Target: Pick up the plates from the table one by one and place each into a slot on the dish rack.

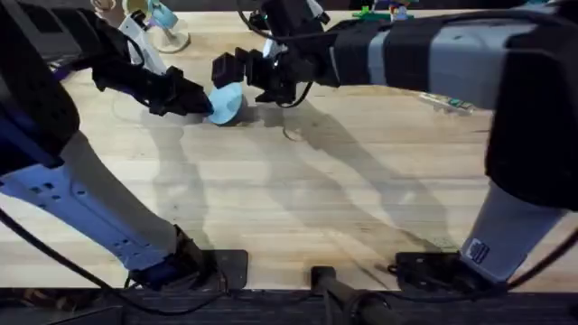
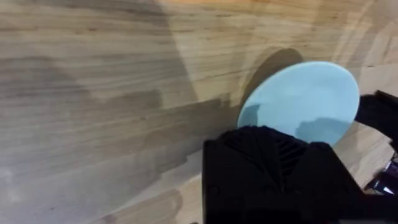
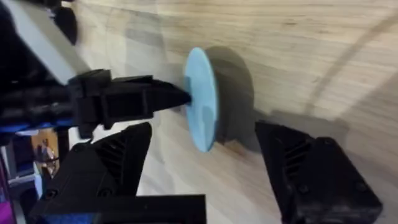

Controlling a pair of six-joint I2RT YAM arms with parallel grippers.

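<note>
The small round light blue plastic plate is at the far part of the large light wooden plank tabletop, left of the middle, tilted up on edge rather than lying flat. In the right wrist view the plate stands nearly edge-on, casting a dark shadow on the wood behind it.

The left hand reaches in from the left, and its black fingers are closed on the left edge of the plate, pinching its rim. In the right wrist view this left hand tapers to a point that meets the plate's face. In the left wrist view the plate's pale disc rises just beyond the hand's dark body, with the tabletop spread behind it.

The right hand comes across from the right and sits just beyond and above the plate, on its far right side. Its fingers are spread wide apart with the plate standing in the gap between them, touched by neither.

Whether the plate's lower edge rests on the wood I cannot tell.
</note>
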